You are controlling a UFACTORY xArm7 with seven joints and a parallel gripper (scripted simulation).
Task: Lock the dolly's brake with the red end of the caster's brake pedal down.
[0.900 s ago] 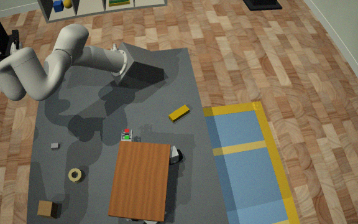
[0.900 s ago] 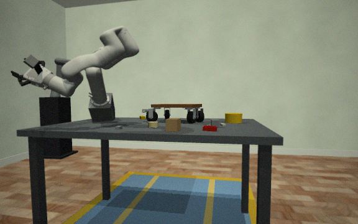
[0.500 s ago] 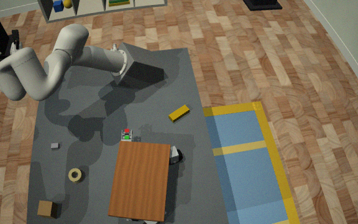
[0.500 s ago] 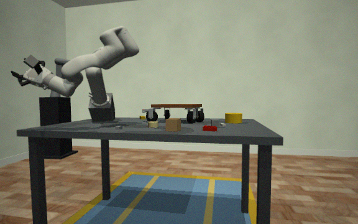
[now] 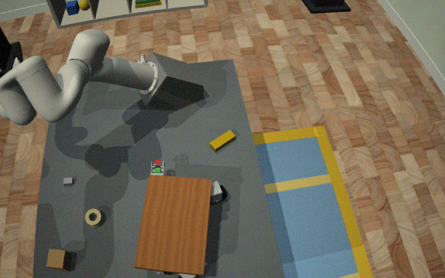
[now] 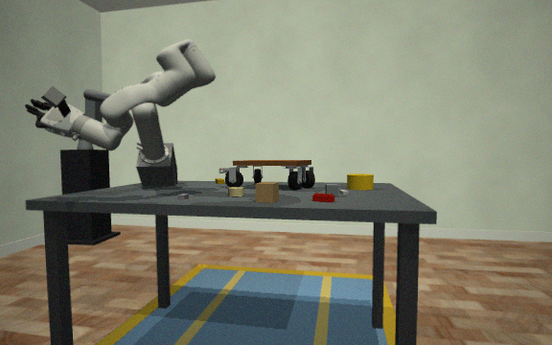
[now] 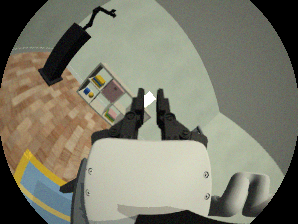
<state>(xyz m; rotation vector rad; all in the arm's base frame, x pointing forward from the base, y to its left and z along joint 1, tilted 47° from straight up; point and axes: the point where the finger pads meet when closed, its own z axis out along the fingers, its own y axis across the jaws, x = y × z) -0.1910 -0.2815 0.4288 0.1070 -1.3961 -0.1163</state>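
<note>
The dolly point(image 5: 174, 224) has a brown wooden deck on black casters and stands on the grey table; it also shows in the side view point(image 6: 272, 163). Its brake pedal point(image 5: 157, 167) sticks out from the caster at the deck's far left corner, with the red end away from the deck and the green end toward it. I cannot tell the pedal's tilt. My gripper point(image 6: 34, 108) is far from the dolly, raised off the table's left side and pointing away into the room. In the wrist view the gripper's fingers stand nearly together with nothing between them.
On the table lie a yellow block point(image 5: 222, 140), a tape roll point(image 5: 93, 217), a cardboard cube point(image 5: 61, 259), a small grey block point(image 5: 68, 181), a red brick point(image 6: 323, 196) and a yellow cylinder point(image 6: 359, 181). The robot base point(image 5: 172, 86) stands at the table's far end.
</note>
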